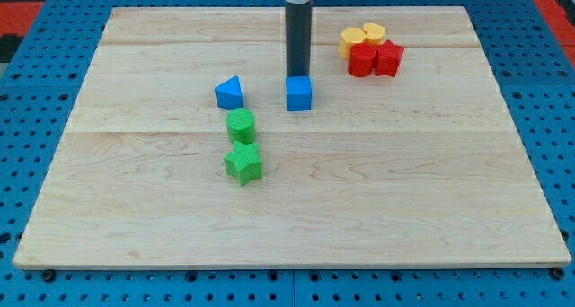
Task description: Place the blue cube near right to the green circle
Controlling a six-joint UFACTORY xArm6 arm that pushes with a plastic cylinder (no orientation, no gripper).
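While the blue cube (299, 93) sits mid-board, it's not yet where it should be: the green circle (241, 125) is off to its left and a bit nearer, with a clear gap between them. My tip (297, 75) is right at the cube's far side, looks like touching or just about. No gripper here, just a plain rod, so nothing opens or shuts. I'd guess the job is partly done; the cube needs a nudge nearer and leftward. Also around: blue triangle (230, 93), green star (243, 162), and a red-and-yellow cluster (370, 48) far right on the wooden board (404, 199).
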